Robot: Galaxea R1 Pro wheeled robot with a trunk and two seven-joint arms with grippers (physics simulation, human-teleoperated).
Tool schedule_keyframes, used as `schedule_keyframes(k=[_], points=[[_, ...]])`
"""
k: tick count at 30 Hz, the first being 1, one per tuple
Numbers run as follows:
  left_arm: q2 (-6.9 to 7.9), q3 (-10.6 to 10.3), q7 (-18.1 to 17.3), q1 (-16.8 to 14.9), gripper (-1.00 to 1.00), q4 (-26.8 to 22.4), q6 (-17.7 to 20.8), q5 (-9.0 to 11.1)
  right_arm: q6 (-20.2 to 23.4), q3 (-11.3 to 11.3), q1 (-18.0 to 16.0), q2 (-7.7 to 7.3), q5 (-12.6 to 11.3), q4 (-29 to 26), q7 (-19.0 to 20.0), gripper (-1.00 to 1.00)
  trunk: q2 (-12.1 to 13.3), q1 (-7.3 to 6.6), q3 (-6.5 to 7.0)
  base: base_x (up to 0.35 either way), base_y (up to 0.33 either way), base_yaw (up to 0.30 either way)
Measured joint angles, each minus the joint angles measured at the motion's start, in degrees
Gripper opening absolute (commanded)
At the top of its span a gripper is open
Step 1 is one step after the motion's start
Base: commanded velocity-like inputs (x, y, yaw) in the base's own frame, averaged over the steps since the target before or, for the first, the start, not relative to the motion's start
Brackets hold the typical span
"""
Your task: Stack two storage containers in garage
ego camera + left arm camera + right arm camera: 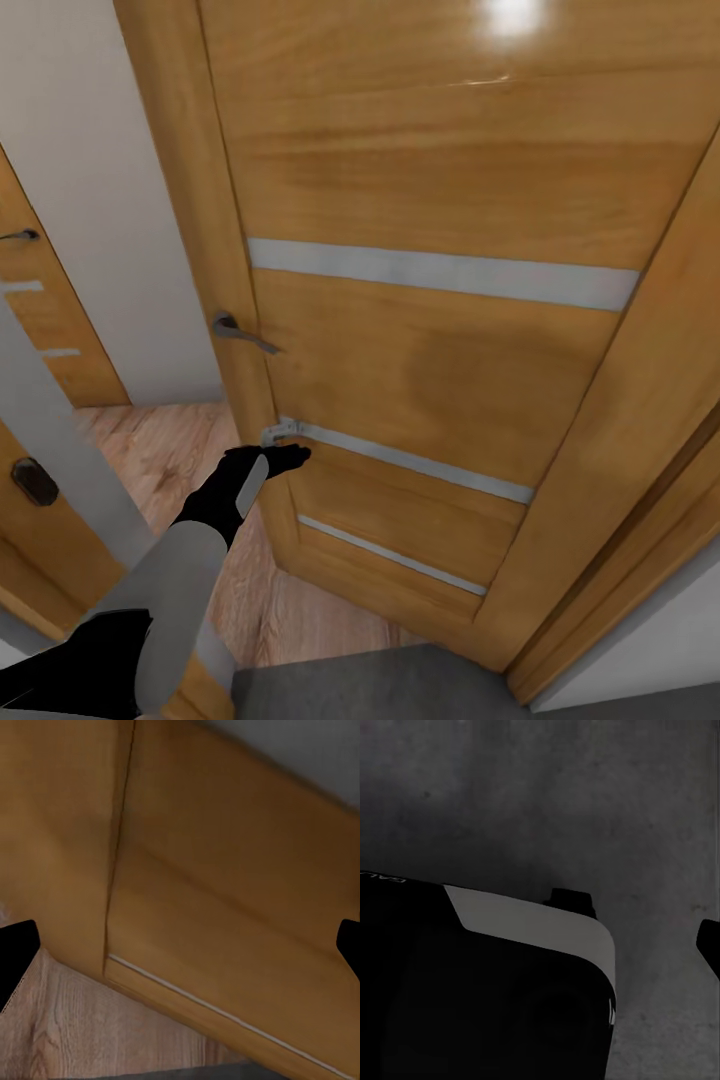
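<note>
Transit step: left end effector (283,447), spread wide and empty, pushes the door (440,370) at 12 o'clock; next, drive through.

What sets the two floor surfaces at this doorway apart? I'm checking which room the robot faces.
The wood-plank floor beyond the door is pale brown with visible grain and plank seams; the grey floor nearest the robot is dark, matte and seamless. The planks run past the door's edge, while the grey strip stops at the threshold. Both lie flat and bare here.
</note>
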Motion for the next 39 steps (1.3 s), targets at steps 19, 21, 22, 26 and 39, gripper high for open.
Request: schedule_keyframes(k=[19,21,22,26,39], points=[[-0.06,-0.1,0.1,0.0,1.0,0.1,0.1,-0.8,0.0,0.0,0.0,-0.23,0.0,0.0,0.3,1.0,0.0,0.0,0.03,0.163,-0.063,-0.052],[-0.1,-0.1,0.1,0.0,1.0,0.1,0.0,-0.8,0.0,0.0,0.0,-0.3,-0.1,0.0,0.4,1.0,0.0,0.02,0.08,0.089,-0.048,-0.211],[-0.12,-0.1,0.1,0.0,1.0,0.1,0.0,-0.9,0.0,0.0,0.0,-0.32,-0.1,0.0,0.4,1.0,0.0,0.02,0.11,0.044,-0.024,-0.236],[-0.25,-0.1,0.0,0.0,1.0,0.1,0.0,-0.2,0.0,0.0,0.0,-0.3,-0.1,0.0,0.4,1.0,0.0,0.03,0.23,0.012,-0.007,-0.14],[-0.18,-0.2,-0.1,0.0,1.0,0.1,0.0,0.3,0.0,0.0,0.0,-0.26,0.0,0.0,0.3,1.0,0.0,0.0,0.24,0.221,-0.107,-0.007]])
